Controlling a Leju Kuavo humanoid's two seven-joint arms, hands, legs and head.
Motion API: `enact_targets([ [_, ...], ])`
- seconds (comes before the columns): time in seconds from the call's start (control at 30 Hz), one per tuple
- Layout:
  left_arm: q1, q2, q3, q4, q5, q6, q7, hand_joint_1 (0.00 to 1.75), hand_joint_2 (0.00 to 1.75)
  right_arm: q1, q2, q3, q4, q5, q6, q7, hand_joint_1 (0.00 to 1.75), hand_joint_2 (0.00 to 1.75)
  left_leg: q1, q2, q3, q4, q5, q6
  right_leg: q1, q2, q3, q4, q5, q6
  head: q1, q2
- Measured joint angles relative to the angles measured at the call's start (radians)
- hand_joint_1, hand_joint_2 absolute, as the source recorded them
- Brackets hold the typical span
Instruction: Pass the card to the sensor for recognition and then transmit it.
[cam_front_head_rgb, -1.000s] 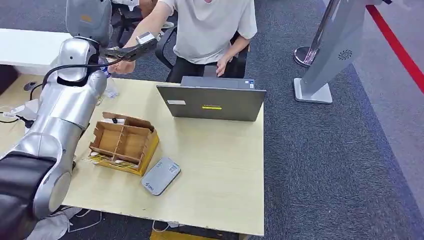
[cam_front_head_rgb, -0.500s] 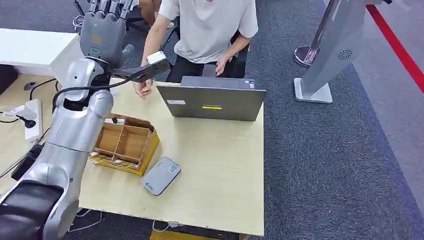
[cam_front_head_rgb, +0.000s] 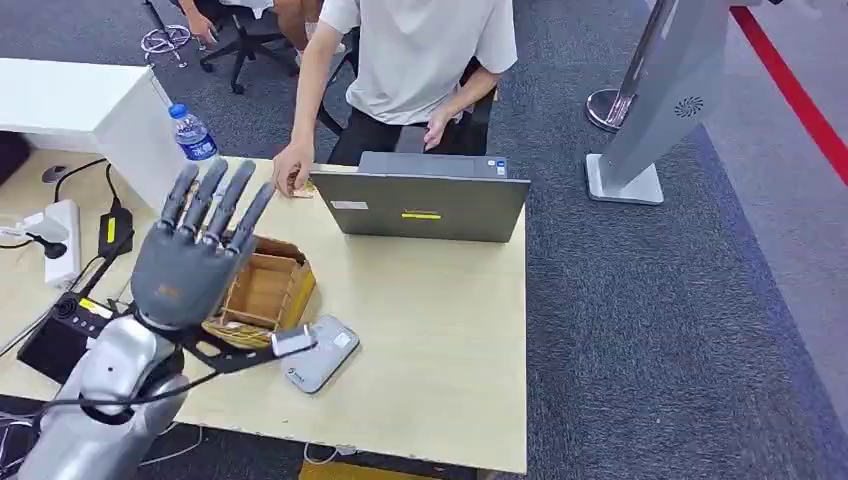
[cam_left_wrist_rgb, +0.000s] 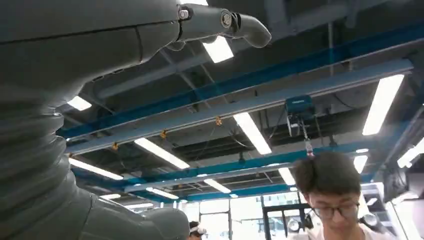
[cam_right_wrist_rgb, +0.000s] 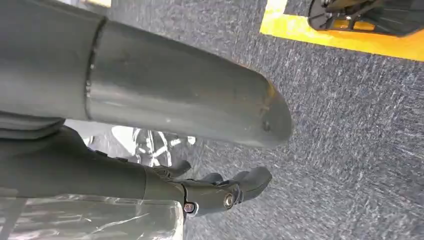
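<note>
Now my left hand (cam_front_head_rgb: 190, 262) hangs over the box (cam_front_head_rgb: 262, 290), fingers spread, holding nothing. Card (cam_front_head_rgb: 303, 190) lies far side of table, by the person's hand (cam_front_head_rgb: 292, 168). Sensor (cam_front_head_rgb: 322, 350) sits nr the box. Next: draw open hand back to table's near edge. Right hand (cam_right_wrist_rgb: 220, 192): low over the carpet, empty.

Grey laptop (cam_front_head_rgb: 420, 205) w/ yellow sticker — pale wood table (cam_front_head_rgb: 440, 340) — brown cardboard box (cam_front_head_rgb: 265, 290), grey sensor (cam_front_head_rgb: 322, 352) probably.

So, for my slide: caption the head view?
Left hand raised open above the cardboard box; person's hand beside laptop.
</note>
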Motion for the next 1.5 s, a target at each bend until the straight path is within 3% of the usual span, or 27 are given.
enact_targets([
  [0.1,0.179,0.026,0.008,-0.069,-0.046,0.058,-0.009,0.0,1.75,0.006,0.0,-0.015,0.0,-0.003,-0.008,0.003,0.0,0.0,0.0,-0.001,0.0,0.0,-0.001,0.001,0.0,-0.001,0.0,0.0,-0.001,0.001,0.0,0.0],
  [0.27,0.419,0.087,0.033,-0.138,-0.004,0.03,0.044,0.0,1.75,0.009,-0.001,-0.035,0.0,-0.014,-0.008,0.004,0.0,0.0,0.0,-0.001,0.0,0.0,-0.003,0.002,0.0,-0.001,0.0,-0.001,-0.003,0.001,0.0,0.0],
  [0.37,0.507,0.116,0.051,-0.155,0.0,0.015,0.067,0.0,1.75,0.008,-0.002,-0.046,-0.001,-0.014,-0.008,0.004,0.0,0.0,0.0,-0.002,0.0,0.0,-0.003,0.002,0.0,-0.003,0.001,-0.001,-0.003,0.001,0.0,0.0],
  [0.5,0.554,0.132,0.058,-0.169,0.0,0.007,0.072,0.0,1.75,0.008,-0.002,-0.05,-0.002,-0.014,-0.008,0.004,0.0,0.0,0.0,-0.003,0.0,0.0,-0.002,0.002,0.0,-0.004,0.002,-0.001,-0.003,0.001,0.0,0.0],
  [0.93,0.585,0.144,0.069,-0.179,0.001,0.006,0.073,0.0,1.75,0.007,-0.002,-0.053,-0.004,-0.014,-0.008,0.004,0.0,0.0,0.0,-0.003,0.001,0.0,-0.002,0.001,0.0,-0.004,0.003,-0.001,-0.003,0.001,0.001,0.0],
  [1.0,0.585,0.144,0.069,-0.181,0.003,-0.023,0.096,0.0,1.75,0.007,-0.002,-0.053,-0.004,-0.014,-0.009,0.004,0.0,0.0,0.0,-0.003,0.001,0.0,-0.002,0.001,0.0,-0.004,0.003,-0.001,-0.003,0.001,0.001,0.0],
  [1.07,0.593,0.141,0.082,-0.18,-0.021,-0.045,0.155,0.0,1.75,0.007,-0.002,-0.054,-0.004,-0.013,-0.01,0.006,0.0,0.0,0.0,-0.003,0.001,0.0,-0.002,0.001,0.0,-0.004,0.003,-0.001,-0.003,0.001,0.0,0.0],
  [1.17,0.576,0.109,0.112,-0.14,-0.057,-0.076,0.221,0.0,1.75,0.007,-0.002,-0.054,-0.004,-0.005,-0.01,0.011,0.0,0.0,0.0,-0.004,0.002,0.0,-0.002,0.002,0.0,-0.005,0.003,-0.001,-0.003,0.001,0.001,0.0],
  [1.27,0.539,0.069,0.144,-0.06,-0.059,-0.107,0.24,0.0,1.75,0.007,-0.002,-0.054,-0.005,0.011,-0.01,0.015,0.0,0.0,0.0,-0.004,0.002,0.0,-0.002,0.002,0.0,-0.005,0.003,-0.001,-0.003,0.001,0.0,0.0],
  [1.5,0.359,-0.047,0.232,0.175,-0.013,-0.187,0.174,0.0,1.75,0.003,-0.002,-0.049,-0.004,0.058,0.001,0.017,0.0,0.0,0.0,-0.008,0.002,0.0,0.0,0.002,0.0,-0.009,0.005,-0.001,-0.002,0.0,0.001,0.0],
])
